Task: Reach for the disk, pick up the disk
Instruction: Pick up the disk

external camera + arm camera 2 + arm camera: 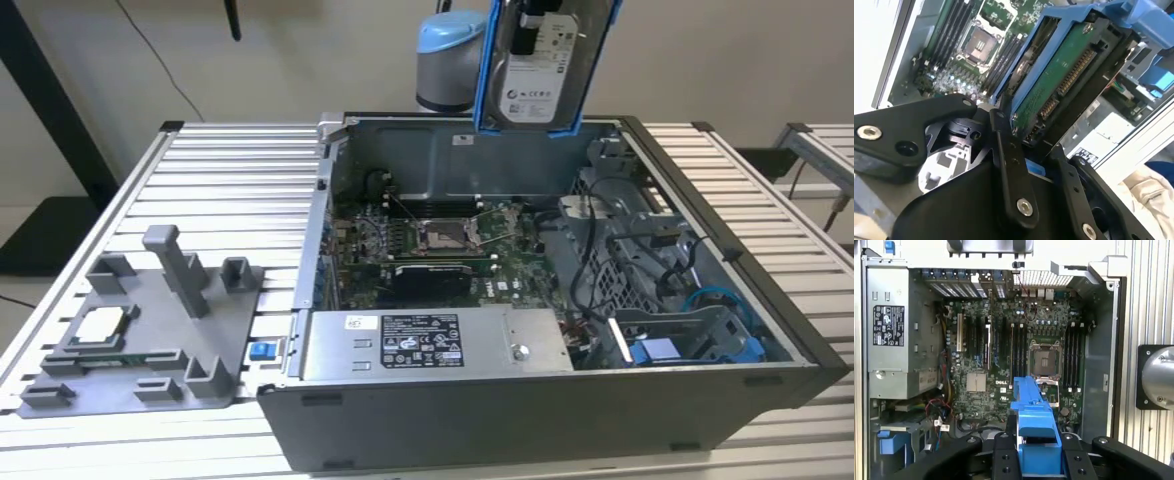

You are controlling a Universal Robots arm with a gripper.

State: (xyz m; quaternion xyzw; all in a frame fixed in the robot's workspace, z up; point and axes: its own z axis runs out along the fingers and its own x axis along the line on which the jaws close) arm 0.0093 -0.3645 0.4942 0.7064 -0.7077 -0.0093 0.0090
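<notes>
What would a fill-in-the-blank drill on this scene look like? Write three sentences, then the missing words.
1. The disk hangs ____ the open computer case, not inside it.
2. The gripper is ____ on the disk.
3. The plastic rails framing the disk are ____ in colour.
Missing words: above; shut; blue.

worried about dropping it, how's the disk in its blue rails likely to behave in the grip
The disk probably stays rigid: metal body, hard blue rails. It hangs upright above the open computer case, so slipping would likely damage it. The end effector pinches only one end; it may swing.
</notes>
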